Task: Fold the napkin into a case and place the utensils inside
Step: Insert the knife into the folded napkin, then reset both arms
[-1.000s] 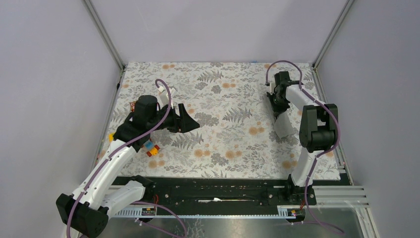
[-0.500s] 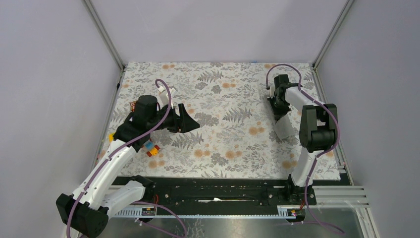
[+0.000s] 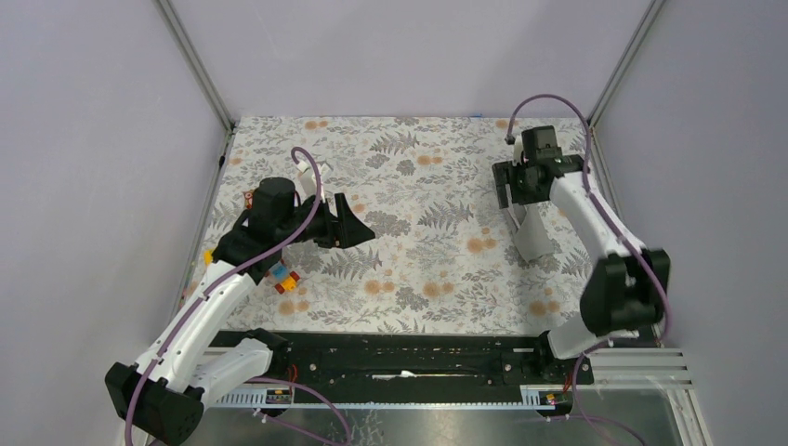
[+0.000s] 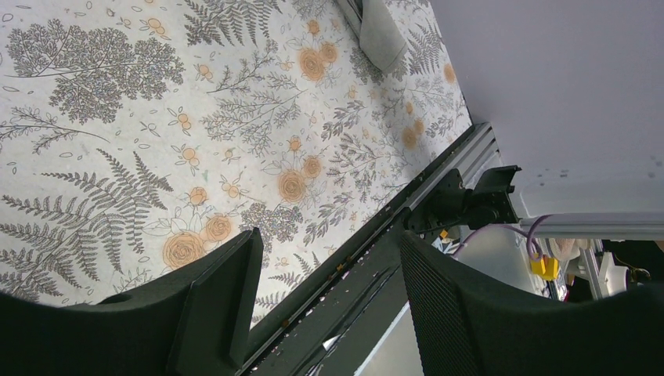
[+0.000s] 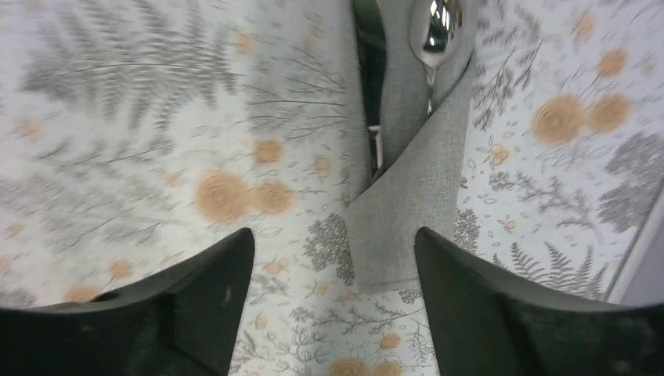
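The napkin is folded into a narrow grey case (image 5: 415, 211) lying on the floral tablecloth at the right (image 3: 534, 237). The utensils (image 5: 435, 31) sit in its open end: a shiny spoon bowl sticks out, and a second metal piece (image 5: 369, 47) lies beside it. My right gripper (image 5: 335, 258) hovers above the case's open end, open, with nothing between its fingers. In the top view it is over the case's far end (image 3: 520, 193). My left gripper (image 3: 350, 225) hangs open and empty over the left-middle of the table, far from the case (image 4: 381, 31).
Small colourful toy blocks (image 3: 285, 279) lie under the left arm near the cloth's left side. The black rail (image 3: 409, 358) runs along the near edge. Grey walls and metal posts close in the table at the back and sides.
My right gripper has gone from shut to open and lifted slightly off the case. Its elbow has swung out to the right. The left arm has not moved.
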`<state>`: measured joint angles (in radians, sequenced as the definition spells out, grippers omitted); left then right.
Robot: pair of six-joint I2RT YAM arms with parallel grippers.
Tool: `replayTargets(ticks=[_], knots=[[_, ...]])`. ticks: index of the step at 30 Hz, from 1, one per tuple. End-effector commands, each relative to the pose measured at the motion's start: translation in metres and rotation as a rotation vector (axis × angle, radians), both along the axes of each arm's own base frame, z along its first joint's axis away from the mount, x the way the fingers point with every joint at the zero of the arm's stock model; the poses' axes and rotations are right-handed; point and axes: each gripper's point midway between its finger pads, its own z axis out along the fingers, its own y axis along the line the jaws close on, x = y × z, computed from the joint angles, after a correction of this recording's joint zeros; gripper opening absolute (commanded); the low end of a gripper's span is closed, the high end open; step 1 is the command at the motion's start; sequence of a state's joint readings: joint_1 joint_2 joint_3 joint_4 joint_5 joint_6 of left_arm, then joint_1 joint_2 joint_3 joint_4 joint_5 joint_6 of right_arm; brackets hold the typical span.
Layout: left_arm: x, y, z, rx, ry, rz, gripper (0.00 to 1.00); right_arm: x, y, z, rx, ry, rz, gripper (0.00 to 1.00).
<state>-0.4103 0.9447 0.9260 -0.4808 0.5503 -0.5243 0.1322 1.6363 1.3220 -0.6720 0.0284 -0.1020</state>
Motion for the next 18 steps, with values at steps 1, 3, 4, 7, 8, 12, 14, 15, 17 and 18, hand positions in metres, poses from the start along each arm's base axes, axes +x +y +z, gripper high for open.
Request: replayTargets(ticks=[1,3,4,7,8,12,14,15,17,18], knots=[[0.009,0.001,0.032,-0.016,-0.080,0.018,0.70,-0.043,0.043,0.079,0.144,-0.176,0.059,0.98],[0.011,0.004,0.041,-0.005,-0.098,0.034,0.70,-0.066,0.060,0.113,0.254,-0.260,0.109,1.00],[0.013,0.006,0.047,0.002,-0.108,0.045,0.70,-0.077,0.063,0.132,0.297,-0.316,0.114,1.00],[0.018,0.013,0.074,0.020,-0.159,0.090,0.70,-0.103,0.035,0.199,0.345,-0.548,-0.088,1.00],[0.019,0.016,0.085,0.021,-0.182,0.110,0.70,-0.114,0.027,0.218,0.369,-0.609,-0.141,1.00],[0.027,0.038,0.138,0.022,-0.297,0.247,0.71,-0.157,0.029,0.284,0.500,-0.797,-0.088,1.00],[0.028,0.051,0.163,0.025,-0.350,0.324,0.72,-0.172,0.016,0.311,0.533,-0.906,-0.142,1.00],[0.028,0.058,0.175,0.028,-0.376,0.362,0.73,-0.179,0.008,0.322,0.544,-0.958,-0.183,1.00],[0.024,0.074,0.203,0.025,-0.436,0.433,0.74,-0.194,-0.008,0.340,0.562,-1.045,-0.254,1.00],[0.021,0.082,0.216,0.020,-0.464,0.468,0.75,-0.201,-0.013,0.348,0.554,-1.084,-0.258,1.00]])
